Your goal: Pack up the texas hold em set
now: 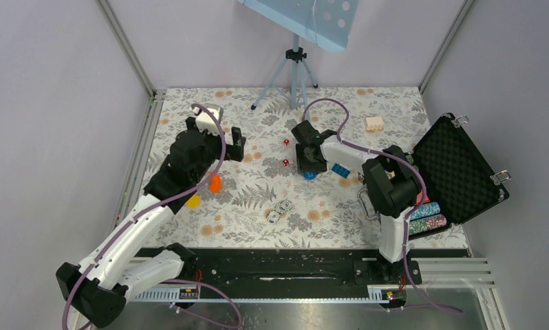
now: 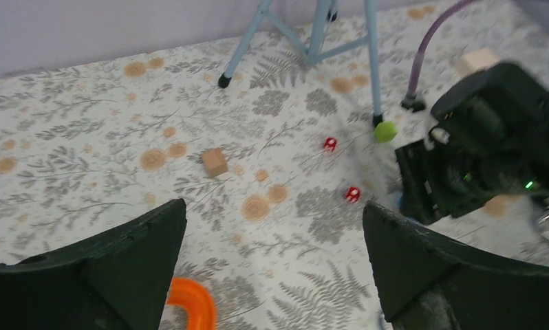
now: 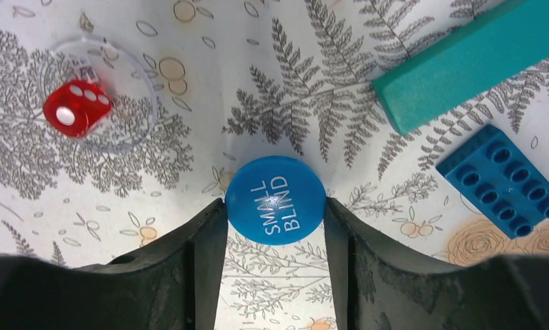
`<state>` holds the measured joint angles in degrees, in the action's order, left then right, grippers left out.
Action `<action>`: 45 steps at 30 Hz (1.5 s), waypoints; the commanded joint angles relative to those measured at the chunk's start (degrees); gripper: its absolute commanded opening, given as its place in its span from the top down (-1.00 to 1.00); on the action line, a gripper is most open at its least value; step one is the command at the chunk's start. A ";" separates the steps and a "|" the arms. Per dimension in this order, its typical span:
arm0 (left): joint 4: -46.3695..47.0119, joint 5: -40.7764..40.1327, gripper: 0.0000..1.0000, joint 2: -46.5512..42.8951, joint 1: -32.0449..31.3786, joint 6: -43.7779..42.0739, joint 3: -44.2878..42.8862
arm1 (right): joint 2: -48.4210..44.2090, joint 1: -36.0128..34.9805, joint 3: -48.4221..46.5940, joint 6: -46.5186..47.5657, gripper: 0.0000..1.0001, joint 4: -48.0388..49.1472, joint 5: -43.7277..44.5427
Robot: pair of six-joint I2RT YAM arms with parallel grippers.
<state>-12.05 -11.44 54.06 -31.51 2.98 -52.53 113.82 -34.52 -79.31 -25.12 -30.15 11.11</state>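
Nearest, pale discs (image 1: 277,208) lie on the tabletop (image 1: 244,199). At the right edge the case (image 1: 459,165) lies open, with rows of chips (image 1: 428,216) inside. Farther in, the right hand (image 3: 275,213) pinches a blue disc (image 3: 275,192) marked "SMALL BLIND", with a red die (image 3: 76,108) near it. The left hand (image 2: 273,207) hangs spread above the tabletop.

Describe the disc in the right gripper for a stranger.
Start at the open black case on the right. To its left, in the right gripper, sits a round blue disc printed SMALL BLIND. That sets it apart from the studded blue brick nearby.
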 commanded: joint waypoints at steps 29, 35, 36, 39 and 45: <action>23.04 46.82 -0.98 12.46 22.68 48.94 9.61 | -15.25 -5.96 10.68 2.67 0.07 4.83 0.97; 24.21 54.17 -0.94 18.91 23.16 53.58 7.69 | -16.03 -6.90 9.89 4.22 0.07 4.13 1.33; 24.55 54.17 -0.92 19.38 23.16 54.36 7.85 | -16.19 -7.02 9.61 4.49 0.07 3.91 1.48; 23.63 54.65 -0.84 21.55 23.23 55.52 7.86 | -16.70 -7.85 8.73 5.56 0.06 3.32 1.57; 27.32 57.90 -0.70 27.39 23.18 60.22 9.16 | -17.74 -9.56 5.46 7.68 0.07 0.51 2.28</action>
<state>8.91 42.33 78.43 -8.62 58.76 -42.89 99.48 -42.46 -69.69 -19.77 -27.07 11.46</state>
